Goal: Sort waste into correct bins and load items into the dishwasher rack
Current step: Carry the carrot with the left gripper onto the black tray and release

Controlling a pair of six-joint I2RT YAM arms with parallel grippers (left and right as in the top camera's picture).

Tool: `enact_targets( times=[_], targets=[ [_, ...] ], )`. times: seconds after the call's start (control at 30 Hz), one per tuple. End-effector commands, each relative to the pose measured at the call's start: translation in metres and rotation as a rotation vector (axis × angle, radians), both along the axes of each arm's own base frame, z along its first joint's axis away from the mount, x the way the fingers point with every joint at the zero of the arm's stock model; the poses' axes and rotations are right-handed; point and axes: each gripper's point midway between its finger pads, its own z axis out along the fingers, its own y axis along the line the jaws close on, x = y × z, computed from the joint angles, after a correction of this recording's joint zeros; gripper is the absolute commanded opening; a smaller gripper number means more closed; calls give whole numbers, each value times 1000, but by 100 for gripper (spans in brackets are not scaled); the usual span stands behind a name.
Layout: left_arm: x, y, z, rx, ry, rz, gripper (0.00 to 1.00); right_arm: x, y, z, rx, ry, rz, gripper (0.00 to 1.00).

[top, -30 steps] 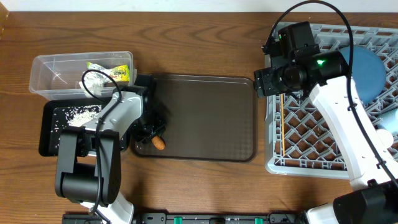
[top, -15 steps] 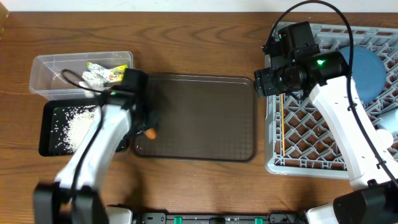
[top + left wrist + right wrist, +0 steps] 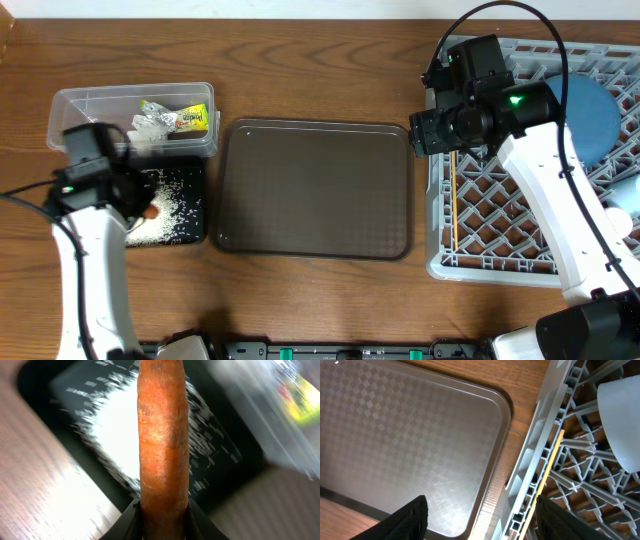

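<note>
My left gripper (image 3: 141, 204) is shut on the small orange carrot piece (image 3: 149, 211) and holds it over the shallow black tray (image 3: 192, 236), which holds loose white rice (image 3: 160, 222). In the left wrist view the carrot (image 3: 163, 435) fills the middle between the fingers (image 3: 163, 512), above the rice (image 3: 117, 425). The clear tub (image 3: 75, 105) behind holds the yellow-green wrapper (image 3: 190, 120) and crumpled white scraps (image 3: 150, 125). My right gripper (image 3: 440, 132) is open and empty over the left edge of the grey rack (image 3: 490, 262). Chopsticks (image 3: 453, 205) and the blue dish (image 3: 592, 115) are in the rack.
The large dark brown serving tray (image 3: 315, 190) lies between the bins and the rack; it also shows in the right wrist view (image 3: 410, 435) beside the rack wall (image 3: 532, 467) and the chopsticks (image 3: 547, 477). A pale dish (image 3: 622, 420) stands among the pegs.
My left arm has swung left from the serving tray's left edge to above the black tray, carrying the carrot piece. The right arm has not moved.
</note>
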Motion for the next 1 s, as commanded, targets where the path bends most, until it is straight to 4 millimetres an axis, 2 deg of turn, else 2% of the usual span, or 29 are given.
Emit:
enact_targets(
  times=[0.0, 0.17, 0.3, 0.47, 0.53, 0.67, 0.83, 0.97],
  targets=[
    [-8, 27, -16, -13, 41, 94, 24, -1, 3, -1, -9, 0, 20, 68],
    [-11, 41, -48, -85, 105, 148, 24, -2, 3, -1, -10, 6, 20, 68],
    [-12, 41, -76, -124, 185, 151, 24, -4, 2, -2, -13, 15, 20, 67],
    [-12, 41, -99, -150, 238, 151, 24, -7, 1, -3, -17, 26, 21, 67],
    [-13, 40, -103, -156, 252, 152, 29, -8, 1, -4, -18, 30, 20, 67],
    [-15, 40, -107, -158, 265, 152, 29, -9, 1, -4, -20, 36, 21, 66],
    [-15, 40, -107, -159, 266, 151, 41, -9, 0, -4, -20, 36, 20, 66],
    [-16, 40, -107, -160, 270, 144, 45, -9, 0, -4, -23, 35, 19, 66]
  ],
)
